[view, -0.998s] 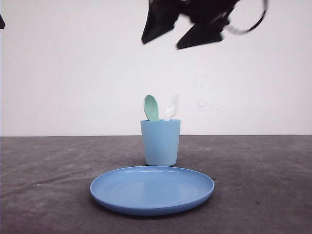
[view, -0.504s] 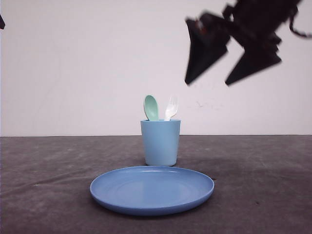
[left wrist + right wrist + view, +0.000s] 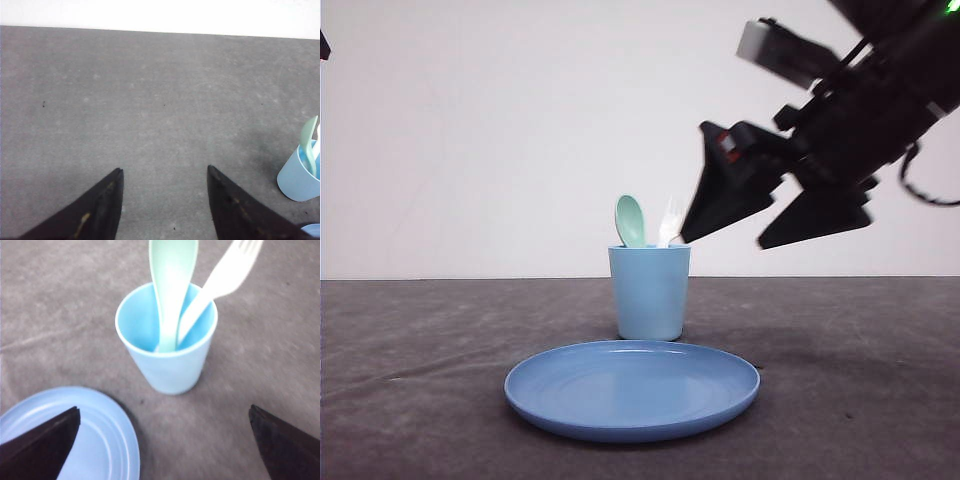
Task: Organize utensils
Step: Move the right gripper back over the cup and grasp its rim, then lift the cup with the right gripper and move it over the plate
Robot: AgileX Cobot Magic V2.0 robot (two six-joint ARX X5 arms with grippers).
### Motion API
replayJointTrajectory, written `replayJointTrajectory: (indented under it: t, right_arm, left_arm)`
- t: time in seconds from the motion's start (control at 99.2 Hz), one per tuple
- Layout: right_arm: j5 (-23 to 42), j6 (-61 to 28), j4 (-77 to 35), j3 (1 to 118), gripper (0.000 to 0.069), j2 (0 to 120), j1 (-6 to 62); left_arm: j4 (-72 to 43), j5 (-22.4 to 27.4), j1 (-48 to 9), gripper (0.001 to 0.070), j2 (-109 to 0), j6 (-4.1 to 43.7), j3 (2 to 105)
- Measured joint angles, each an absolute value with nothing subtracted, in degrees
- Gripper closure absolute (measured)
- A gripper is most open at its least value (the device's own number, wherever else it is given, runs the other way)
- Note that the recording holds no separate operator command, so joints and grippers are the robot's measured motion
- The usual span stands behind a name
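Right arm — black body, pointed black fingers, white block, red marks, looping black cable.

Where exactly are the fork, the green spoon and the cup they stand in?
fork [image 3: 227,271], right wrist view, on its neck just below the tines.
green spoon [image 3: 172,262], right wrist view, on the oval bowl.
cup [image 3: 650,295], front view, on the middle of its outer wall.
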State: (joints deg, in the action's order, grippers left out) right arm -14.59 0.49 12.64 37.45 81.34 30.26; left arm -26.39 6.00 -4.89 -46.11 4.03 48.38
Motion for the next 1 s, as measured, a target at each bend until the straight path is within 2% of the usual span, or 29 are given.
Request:
replayJointTrajectory:
  t: [0.212, 0.655, 0.998]
  right_arm:
    - [-17.0, 1.5, 20.4, 37.6, 0.0010, 89.4, 30.3]
    - [-18.9, 1.9, 20.8, 49.6, 0.0010, 101.9, 30.3]
    - [-19.4, 1.7, 16.9, 56.6, 0.0010, 106.0, 30.4]
  left_arm:
    - [-26.4, 6.0, -4.9, 0.0392, -46.1, 4.0, 48.4]
    - [-26.4, 6.0, -4.9, 0.0392, -46.1, 4.0, 48.4]
    - [-26.5, 6.0, -4.9, 0.0392, -46.1, 4.0, 48.4]
